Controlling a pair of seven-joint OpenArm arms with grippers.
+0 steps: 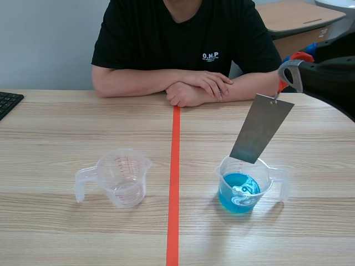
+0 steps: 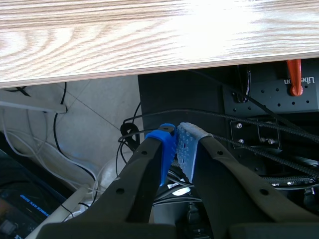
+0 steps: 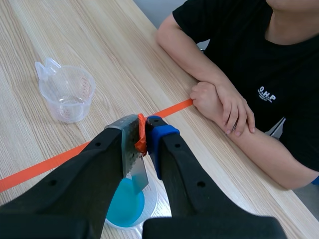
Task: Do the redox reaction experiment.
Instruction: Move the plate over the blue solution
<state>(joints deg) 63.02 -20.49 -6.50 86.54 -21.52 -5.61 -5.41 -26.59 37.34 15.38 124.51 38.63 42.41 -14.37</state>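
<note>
A clear measuring cup (image 1: 266, 176) holds blue liquid (image 1: 238, 191) right of the orange tape line. Over it hangs a grey metal sheet (image 1: 260, 128), tilted, its lower edge at the cup's far rim and above the liquid. My right gripper (image 1: 288, 75) is shut on an orange piece at the sheet's top end. The right wrist view shows the same grip (image 3: 145, 132), with the sheet (image 3: 133, 159) hanging over the blue liquid (image 3: 124, 204). An empty clear cup (image 1: 123, 177) stands left of the line. My left gripper (image 2: 177, 144) is shut on nothing, below the table edge.
A person sits across the table with folded arms (image 1: 194, 86) resting on its far edge. A black keyboard corner (image 1: 8, 102) lies at the far left. The orange tape line (image 1: 174, 188) runs down the middle. Cables lie on the floor (image 2: 75, 149) under the left gripper.
</note>
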